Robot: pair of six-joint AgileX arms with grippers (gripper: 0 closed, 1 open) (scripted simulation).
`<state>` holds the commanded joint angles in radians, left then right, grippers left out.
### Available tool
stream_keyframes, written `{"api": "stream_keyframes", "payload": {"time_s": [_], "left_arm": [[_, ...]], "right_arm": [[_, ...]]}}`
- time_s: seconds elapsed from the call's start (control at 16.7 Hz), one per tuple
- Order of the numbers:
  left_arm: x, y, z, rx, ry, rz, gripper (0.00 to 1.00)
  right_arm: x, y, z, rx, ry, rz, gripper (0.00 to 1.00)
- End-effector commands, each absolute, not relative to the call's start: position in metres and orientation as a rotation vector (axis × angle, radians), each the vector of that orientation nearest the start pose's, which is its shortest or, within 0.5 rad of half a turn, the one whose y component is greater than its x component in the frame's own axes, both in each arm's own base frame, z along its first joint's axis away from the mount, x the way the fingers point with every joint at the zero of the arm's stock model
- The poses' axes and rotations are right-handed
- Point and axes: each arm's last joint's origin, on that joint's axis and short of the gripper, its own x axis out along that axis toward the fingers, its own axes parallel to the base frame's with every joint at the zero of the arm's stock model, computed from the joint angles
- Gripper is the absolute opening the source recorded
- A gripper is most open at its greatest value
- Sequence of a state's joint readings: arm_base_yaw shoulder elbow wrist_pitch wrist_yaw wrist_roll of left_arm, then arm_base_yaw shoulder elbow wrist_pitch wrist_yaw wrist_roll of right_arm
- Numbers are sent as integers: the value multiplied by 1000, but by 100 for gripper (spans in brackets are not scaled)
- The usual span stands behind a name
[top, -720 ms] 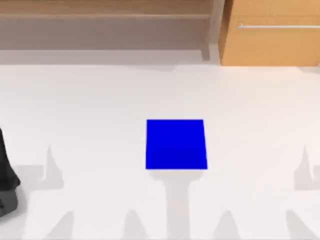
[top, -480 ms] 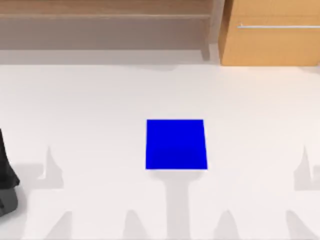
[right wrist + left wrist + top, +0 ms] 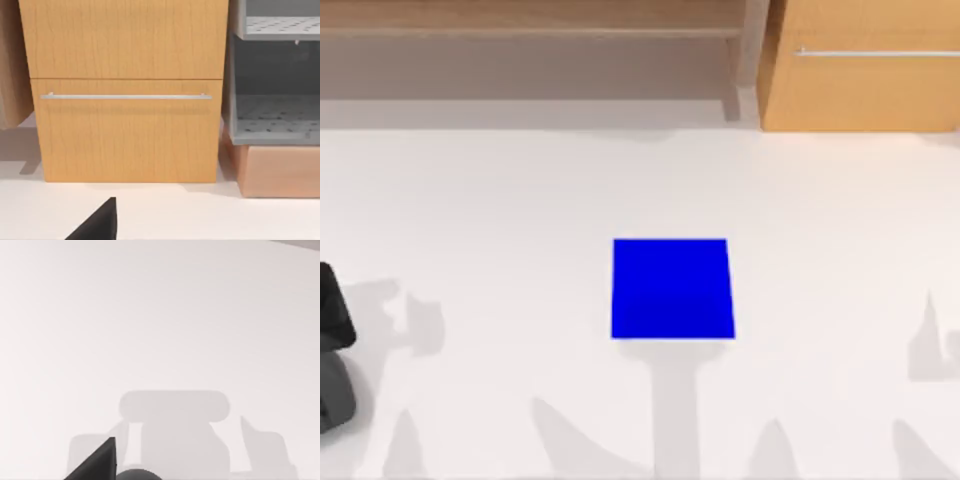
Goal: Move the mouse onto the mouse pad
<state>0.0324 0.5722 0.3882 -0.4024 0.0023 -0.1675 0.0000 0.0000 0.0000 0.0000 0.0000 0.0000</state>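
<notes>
Patience suits this step, which I judge to be the approach to the pick, with the carry not yet begun. At the far left edge of the top view the left arm [image 3: 332, 325] sits low over the desk [image 3: 500, 220]. In the left wrist view the left tool [image 3: 97, 462] looks down at bare white surface. Whether it is spread or pressed together I cannot tell. A dark grey rounded shape at the bottom centre of that view is probably the mouse [image 3: 137, 475], just beside the tool, though too little shows to be sure. A good grasp would centre the tool over the rounded body and close across its narrow sides, since a smooth shell may slip.

The mouse pad [image 3: 672, 288] lies flat at the middle of the top view, well apart from the left arm, so the carry runs rightward.

The right tool [image 3: 97, 222], its state unclear too, faces a wooden drawer cabinet [image 3: 125, 100]. The desk is plain white and shadow-streaked, with a wooden shelf [image 3: 520, 40] along the top left.
</notes>
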Motion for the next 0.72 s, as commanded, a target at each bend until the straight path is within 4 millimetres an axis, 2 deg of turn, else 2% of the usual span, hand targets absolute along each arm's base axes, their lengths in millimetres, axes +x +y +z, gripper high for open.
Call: {"api": "stream_keyframes", "payload": {"time_s": [0.36, 0.72], "left_arm": [[197, 12, 206, -316, 1146, 230, 100], [245, 21, 195, -400, 1481, 376, 100]], "right_arm": [[106, -1, 160, 0, 0, 0, 100], [106, -1, 160, 0, 0, 0, 100]]}}
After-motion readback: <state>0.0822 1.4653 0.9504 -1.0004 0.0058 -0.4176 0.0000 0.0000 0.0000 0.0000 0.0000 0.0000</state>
